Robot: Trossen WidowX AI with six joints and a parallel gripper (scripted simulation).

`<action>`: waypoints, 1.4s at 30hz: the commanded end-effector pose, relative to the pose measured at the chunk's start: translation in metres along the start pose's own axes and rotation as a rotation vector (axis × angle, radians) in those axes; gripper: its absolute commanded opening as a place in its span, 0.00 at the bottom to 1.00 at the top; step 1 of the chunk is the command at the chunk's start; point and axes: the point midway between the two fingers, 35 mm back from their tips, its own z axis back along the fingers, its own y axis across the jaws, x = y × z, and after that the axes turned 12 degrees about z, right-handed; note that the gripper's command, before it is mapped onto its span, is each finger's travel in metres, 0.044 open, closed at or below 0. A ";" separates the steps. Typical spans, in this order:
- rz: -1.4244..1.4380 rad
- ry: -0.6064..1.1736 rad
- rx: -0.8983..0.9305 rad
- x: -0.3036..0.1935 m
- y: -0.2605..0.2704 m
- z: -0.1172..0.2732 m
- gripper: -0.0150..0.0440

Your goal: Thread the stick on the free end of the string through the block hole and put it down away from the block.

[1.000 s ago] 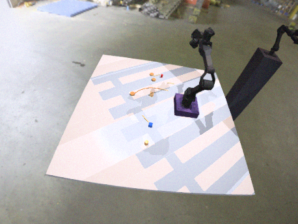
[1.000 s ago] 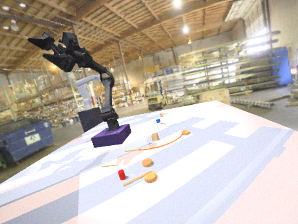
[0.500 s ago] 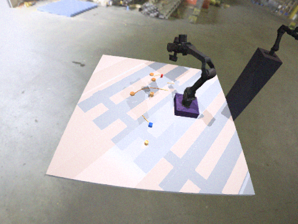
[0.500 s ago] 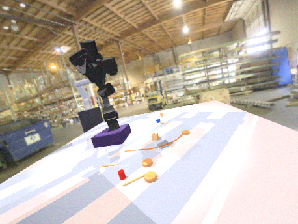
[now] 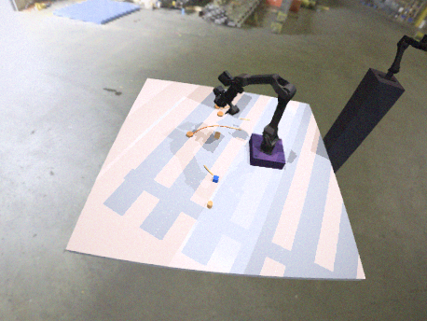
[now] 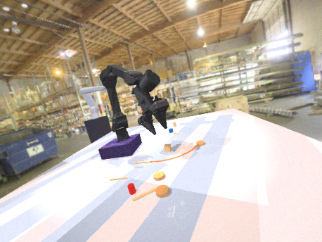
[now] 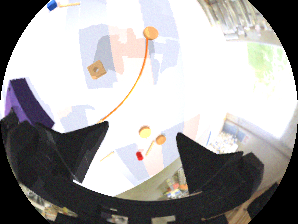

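The wooden block (image 5: 217,135) (image 6: 167,148) (image 7: 101,74) stands on the table; its hole shows in the wrist view. The round button (image 5: 189,134) (image 6: 200,143) (image 7: 150,33) lies to the right of it in the exterior view. The orange string (image 6: 176,157) (image 7: 135,89) curves around the block, outside it, to the thin stick (image 6: 142,162) at its free end. That stick lies on the table; in the wrist view the left finger hides most of it. My gripper (image 6: 160,131) (image 7: 143,131) is wide open and empty, above the table and pointing down, touching nothing.
A loose stick (image 6: 119,179) (image 7: 107,156), a red cylinder (image 6: 131,188) (image 7: 139,156), a yellow disc (image 6: 159,175) (image 7: 144,132) and an orange disc (image 6: 162,190) (image 7: 160,139) with a stick beside it lie on one side. A blue cube (image 5: 215,178) (image 6: 171,130) lies by another stick (image 5: 208,170).
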 end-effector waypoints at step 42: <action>-1.310 0.195 0.354 0.085 0.068 -0.032 1.00</action>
